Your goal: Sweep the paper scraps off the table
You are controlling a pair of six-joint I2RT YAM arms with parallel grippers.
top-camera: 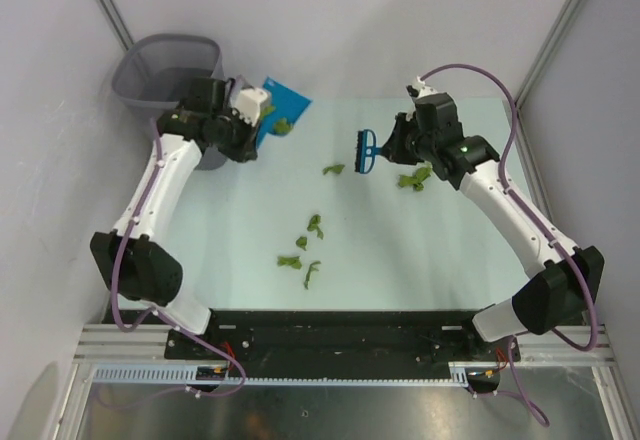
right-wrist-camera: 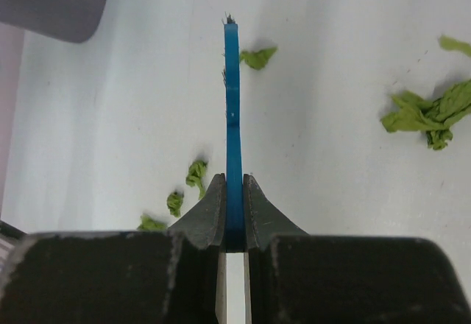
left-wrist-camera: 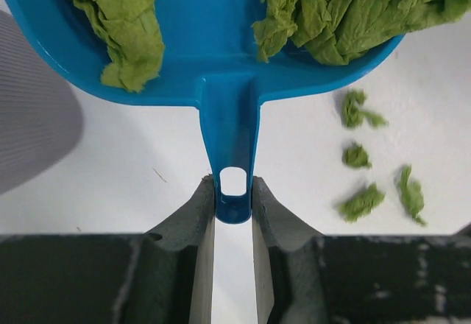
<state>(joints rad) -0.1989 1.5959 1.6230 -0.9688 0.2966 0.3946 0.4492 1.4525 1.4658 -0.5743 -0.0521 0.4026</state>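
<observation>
left fingers [left-wrist-camera: 197, 217] clamp the dustpan [left-wrist-camera: 221, 37] handle, some paper scraps [left-wrist-camera: 324, 15] in the pan ahead. right fingers [right-wrist-camera: 212, 213] pinch the brush [right-wrist-camera: 232, 103]. other scraps loose on bench [top-camera: 420, 260] between both, one clump near right fingers.

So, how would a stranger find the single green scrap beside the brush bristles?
On the pale table, find the blue brush that the right gripper holds near the far middle. Just left of its bristles lies one small green scrap. It lies alone, unlike the cluster of scraps towards the near edge, and is smaller than the crumpled piece right of the brush.
</observation>
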